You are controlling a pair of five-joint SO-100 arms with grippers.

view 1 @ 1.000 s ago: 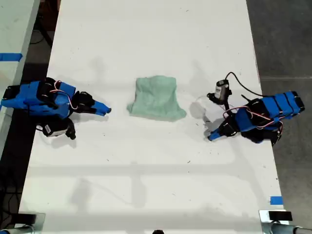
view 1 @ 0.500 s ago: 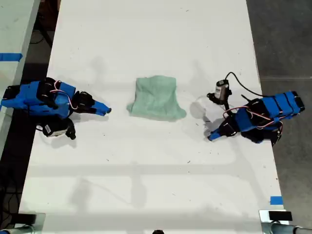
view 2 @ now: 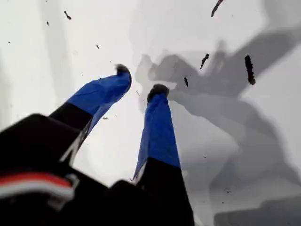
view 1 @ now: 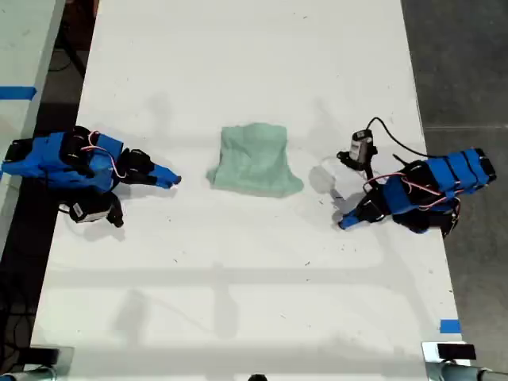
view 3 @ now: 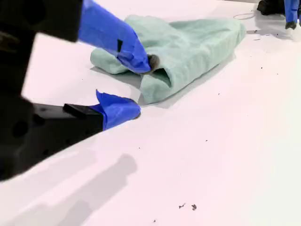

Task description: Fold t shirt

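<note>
The t shirt [view 1: 255, 159] lies in a folded, pale mint-green bundle at the middle of the white table [view 1: 238, 63]. My second gripper [view 1: 173, 181], on the blue arm at the exterior view's left, is open and points at the shirt from a short gap away, touching nothing. In the second wrist view the t shirt [view 3: 188, 47] lies just beyond the second gripper [view 3: 142, 87]. My first gripper [view 1: 343, 224], on the arm at the exterior view's right, is open and tipped down at bare table. In the first wrist view the first gripper [view 2: 140, 81] holds nothing.
A black cable [view 1: 397, 139] loops over the table by the first arm. Blue tape marks [view 1: 449, 325] sit near the table's edge at the exterior view's lower right. A second table with blue tape [view 1: 16, 92] stands at the exterior view's left.
</note>
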